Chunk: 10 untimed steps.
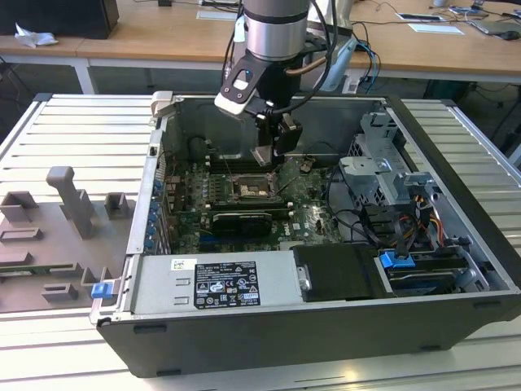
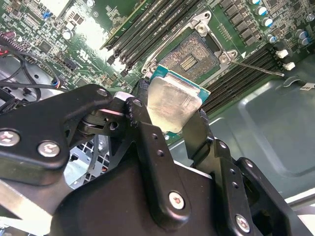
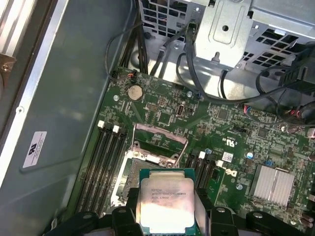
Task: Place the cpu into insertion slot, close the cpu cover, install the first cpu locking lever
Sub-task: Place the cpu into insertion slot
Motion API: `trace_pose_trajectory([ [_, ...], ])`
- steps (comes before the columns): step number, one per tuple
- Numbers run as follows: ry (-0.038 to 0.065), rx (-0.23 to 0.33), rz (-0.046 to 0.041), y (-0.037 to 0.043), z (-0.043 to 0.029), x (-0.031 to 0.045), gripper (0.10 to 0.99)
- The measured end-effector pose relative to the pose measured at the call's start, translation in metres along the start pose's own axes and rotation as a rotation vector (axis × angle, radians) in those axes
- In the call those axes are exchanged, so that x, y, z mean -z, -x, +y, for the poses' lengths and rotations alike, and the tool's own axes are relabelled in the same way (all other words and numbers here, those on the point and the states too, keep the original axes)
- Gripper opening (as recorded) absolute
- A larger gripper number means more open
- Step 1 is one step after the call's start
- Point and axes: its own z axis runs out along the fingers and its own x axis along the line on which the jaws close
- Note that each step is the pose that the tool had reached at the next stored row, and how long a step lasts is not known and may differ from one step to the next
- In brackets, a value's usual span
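- While the gripper (image 1: 271, 153) hangs upper centre in the exterior view, its jaws pinch the cpu (image 2: 173, 101)
- insertion slot (image 2: 189, 56) bare beneath it, cpu cover (image 3: 158, 158) raised

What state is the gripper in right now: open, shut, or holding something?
Gripper: shut on the cpu, which is not yet in the slot.

wooden desks (image 1: 163, 37) behind | ribbed grey table (image 1: 73, 138) | even indoor light
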Motion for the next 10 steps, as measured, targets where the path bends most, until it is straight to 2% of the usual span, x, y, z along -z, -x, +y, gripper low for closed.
trace_pose_trajectory([
  [6, -0.002, -0.001, 0.0007, 0.0001, -0.0003, -0.0041, 0.525],
  [10, -0.009, -0.019, 0.0011, -0.0003, -0.0012, -0.0115, 0.525],
])
